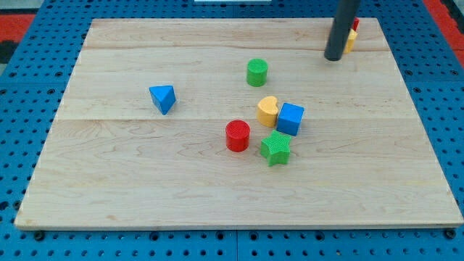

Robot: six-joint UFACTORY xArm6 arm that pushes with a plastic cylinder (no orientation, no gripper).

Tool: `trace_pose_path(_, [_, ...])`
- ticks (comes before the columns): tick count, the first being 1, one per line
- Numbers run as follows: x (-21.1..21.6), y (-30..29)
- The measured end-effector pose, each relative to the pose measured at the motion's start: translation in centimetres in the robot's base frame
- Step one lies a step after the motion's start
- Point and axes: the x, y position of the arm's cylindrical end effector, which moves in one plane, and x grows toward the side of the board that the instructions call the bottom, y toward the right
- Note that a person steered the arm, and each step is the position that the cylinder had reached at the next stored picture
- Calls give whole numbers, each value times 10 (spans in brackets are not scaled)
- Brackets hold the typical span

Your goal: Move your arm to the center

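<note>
my tip (333, 57) sat way up top-right | green cylinder (257, 72) off to its left | no jaws here, just a rod

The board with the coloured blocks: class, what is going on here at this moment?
A dark rod reaches down over the wooden board, and my tip rests near the view's top right, beside a yellow block and a red block partly hidden behind the rod. Near the middle sit a green cylinder, yellow heart, blue cube, red cylinder and green star. A blue triangle lies apart, to the view's left. My tip touches none of the middle blocks.
</note>
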Motion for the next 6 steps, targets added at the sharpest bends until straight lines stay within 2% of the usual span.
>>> trace_pose_path(4, [-4, -164])
trace_pose_path(6, [54, -168])
